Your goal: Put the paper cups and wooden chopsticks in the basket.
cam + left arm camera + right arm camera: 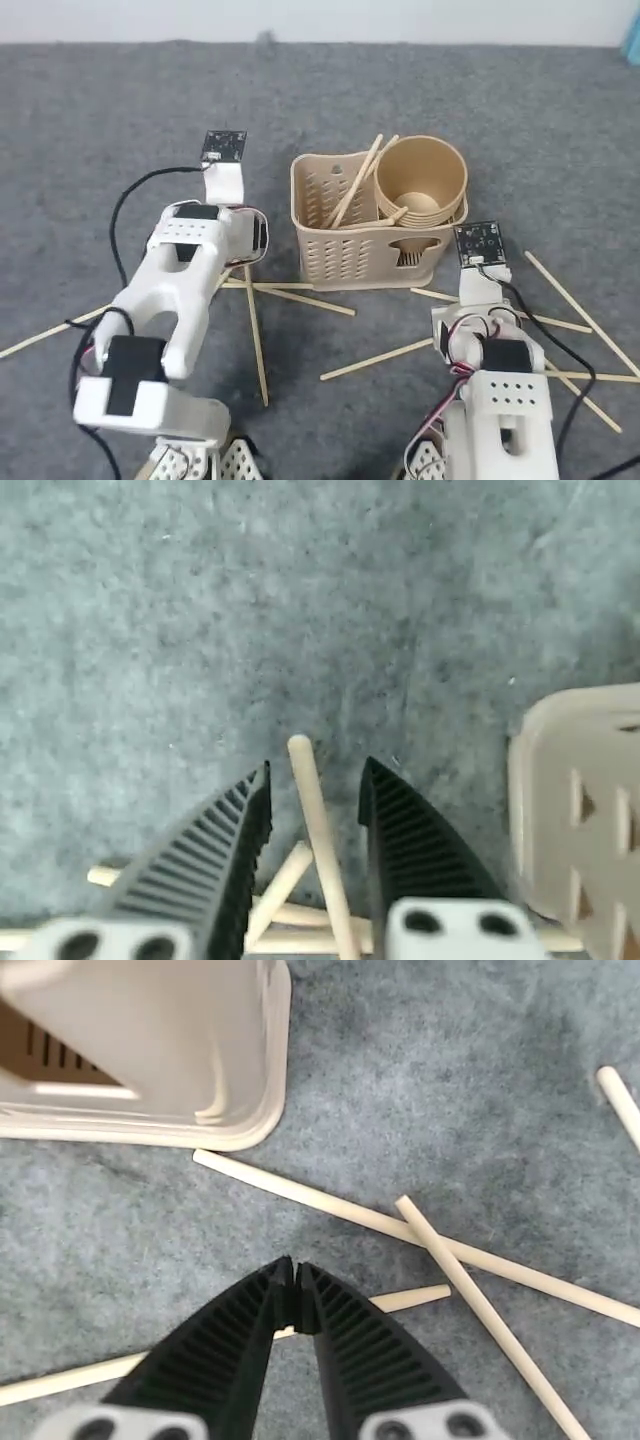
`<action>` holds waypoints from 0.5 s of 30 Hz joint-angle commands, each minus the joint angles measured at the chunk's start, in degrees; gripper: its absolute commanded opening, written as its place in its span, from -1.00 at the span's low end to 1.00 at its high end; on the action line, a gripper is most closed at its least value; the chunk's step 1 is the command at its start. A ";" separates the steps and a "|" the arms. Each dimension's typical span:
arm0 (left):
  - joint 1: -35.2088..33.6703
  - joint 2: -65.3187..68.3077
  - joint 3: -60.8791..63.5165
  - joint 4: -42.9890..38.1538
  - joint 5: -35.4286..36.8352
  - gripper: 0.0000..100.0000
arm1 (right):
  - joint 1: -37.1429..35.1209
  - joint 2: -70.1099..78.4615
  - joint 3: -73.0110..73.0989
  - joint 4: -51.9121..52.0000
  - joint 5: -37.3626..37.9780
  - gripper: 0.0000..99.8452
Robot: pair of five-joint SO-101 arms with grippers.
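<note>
A beige slotted basket (345,250) stands mid-table with stacked paper cups (422,178) and a few wooden chopsticks (352,188) inside it. The left arm (190,270) sits just left of the basket. My left gripper (317,770) is open low over the carpet, and a loose chopstick (320,840) lies between its fingers without either pad touching it. The basket's wall (580,810) is close beside it. My right gripper (295,1265) is shut on nothing, above crossed chopsticks (400,1228) on the carpet by the basket's corner (230,1110).
Several loose chopsticks lie on the grey carpet: a crossed bunch (257,335) by the left arm, one (375,360) in front of the basket, and others (575,300) to the right of the right arm (495,380). One more (50,335) lies far left.
</note>
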 commanded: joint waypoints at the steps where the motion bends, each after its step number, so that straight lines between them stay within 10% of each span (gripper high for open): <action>1: -0.18 -0.44 -1.89 -1.41 0.53 -0.89 | -0.13 -1.01 -0.26 0.66 0.97 -0.98; 15: -0.09 -2.29 -2.24 -1.23 0.44 -0.98 | -0.13 -1.01 -0.26 0.48 0.97 -0.98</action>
